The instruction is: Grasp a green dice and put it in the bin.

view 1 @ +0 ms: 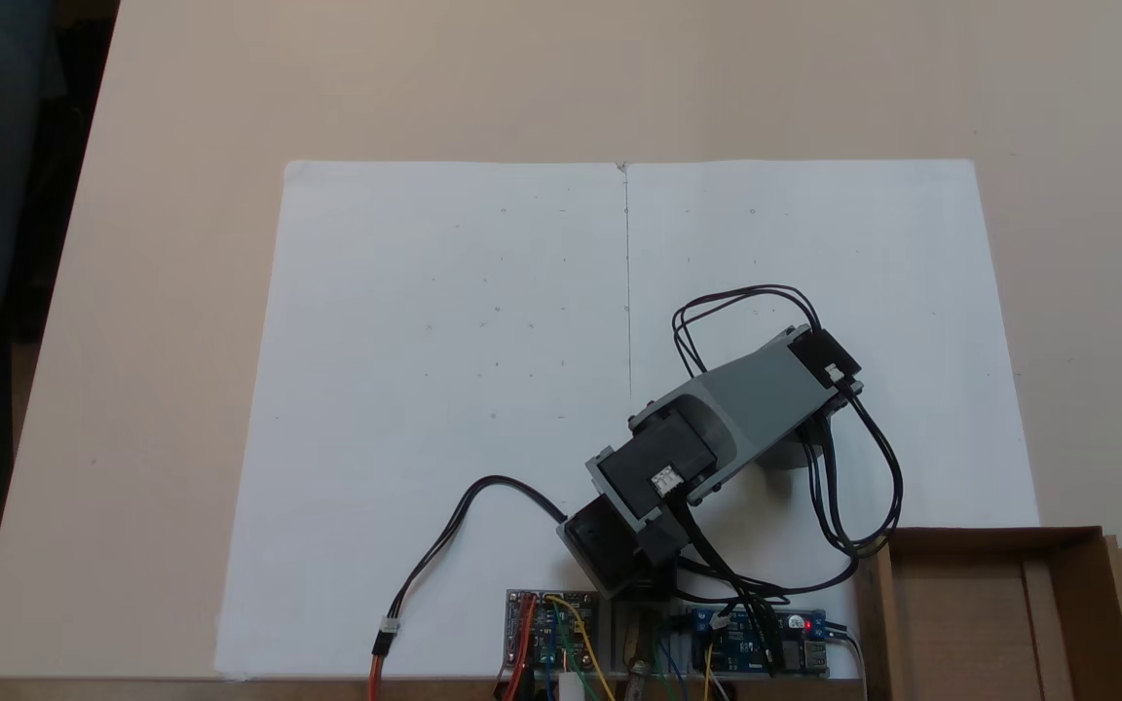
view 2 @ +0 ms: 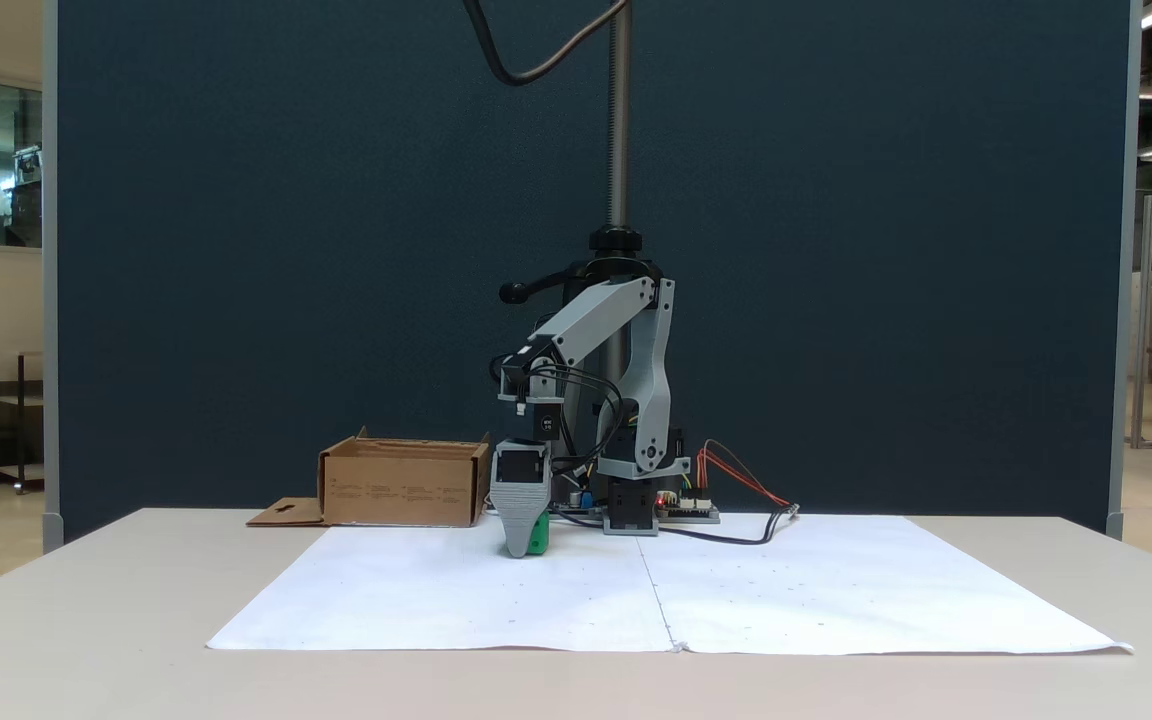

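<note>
In a fixed view my gripper (view 2: 526, 545) points straight down, its tip on the white paper (view 2: 666, 590). The green dice (view 2: 538, 538) shows as a small bright green block pressed against the right side of the broad grey finger (view 2: 518, 505). Only that one finger is visible, so the jaws' gap cannot be read. The bin (view 2: 401, 490) is a brown cardboard box on my right, its slotted flap (view 2: 286, 513) lying flat. From above, the bin (view 1: 994, 534) sits at the lower right and my arm (view 1: 736, 409) reaches over the paper, covering what lies beneath it.
The arm's base and circuit boards (view 1: 668, 633) sit at the paper's near edge, with looping black cables (view 1: 853, 487) beside the bin. A dark partition (view 2: 236, 250) and a metal stand pole (view 2: 619, 120) rise behind the arm. The wide white sheet (view 1: 444, 341) lies on a beige table.
</note>
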Tool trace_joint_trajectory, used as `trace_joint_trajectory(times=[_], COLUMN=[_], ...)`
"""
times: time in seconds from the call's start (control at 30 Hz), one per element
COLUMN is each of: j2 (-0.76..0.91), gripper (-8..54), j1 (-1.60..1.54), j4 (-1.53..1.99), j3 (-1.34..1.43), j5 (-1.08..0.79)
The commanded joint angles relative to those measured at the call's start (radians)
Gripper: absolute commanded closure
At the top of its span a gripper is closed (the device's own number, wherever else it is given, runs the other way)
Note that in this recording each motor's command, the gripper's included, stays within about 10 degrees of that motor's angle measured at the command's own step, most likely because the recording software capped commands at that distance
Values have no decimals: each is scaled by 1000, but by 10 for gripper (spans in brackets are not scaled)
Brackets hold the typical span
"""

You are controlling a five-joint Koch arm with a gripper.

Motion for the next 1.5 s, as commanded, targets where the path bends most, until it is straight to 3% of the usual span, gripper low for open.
trace_joint_trajectory(times=[0.0, 0.33, 0.57, 0.7, 1.3, 1.47], j2=[8, 112, 160, 150, -245, -278], gripper=[338, 338, 338, 338, 338, 338], j1=[6, -91, -121, -54, 660, 775], j4=[-14, 77, 494, 571, 563, 563], j3=[2, -49, -565, -683, -1167, -1186], j5=[75, 408, 771, 905, 917, 904])
